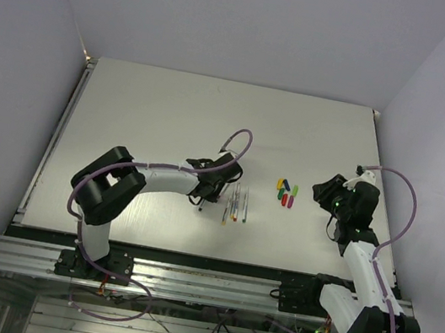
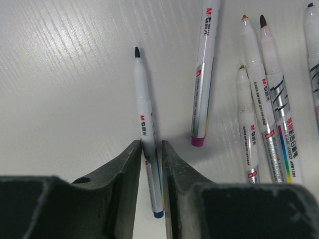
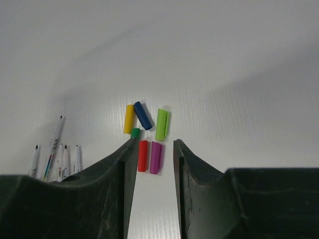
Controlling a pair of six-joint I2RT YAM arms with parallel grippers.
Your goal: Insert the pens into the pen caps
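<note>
1. Top view:
   - The pens (image 1: 238, 203) are lying close together near the middle of the tabletop (image 1: 171, 115).
   - The caps (image 1: 286, 193) are sitting in a small group just to their right.
   - The left hand (image 1: 205, 193) is reaching down beside the pens, and the right hand (image 1: 327, 192) is hovering near the caps.

2. Left wrist view:
   - The left hand (image 2: 152, 147) is standing narrow around one blue-ended pen (image 2: 144, 107), with one finger on each side of the barrel.
   - I cannot tell whether it is already pressing the pen.
   - This pen is lying apart from the others, its dark tip pointing away from the hand.
   - A pen with a magenta end (image 2: 203, 74) is lying near it.
   - Four more pens (image 2: 264, 99) are lying further right.
   - The pen is looking light, stiff and smooth, so I think it is likely to roll or slip.
   - Holding the middle of the barrel, away from the soft tip, seems the safest.

3. Right wrist view:
   - The right hand (image 3: 154, 144) is standing apart and holding nothing.
   - The red cap (image 3: 142, 155) and the magenta cap (image 3: 155, 157) are showing between its fingers.
   - The yellow cap (image 3: 129, 119), blue cap (image 3: 143, 115) and light green cap (image 3: 161, 124) are lying just beyond them.
   - These caps are short and light, and I think they are easy to push away.
   - Gripping one across its sides should be leaving the open mouth free.
</note>
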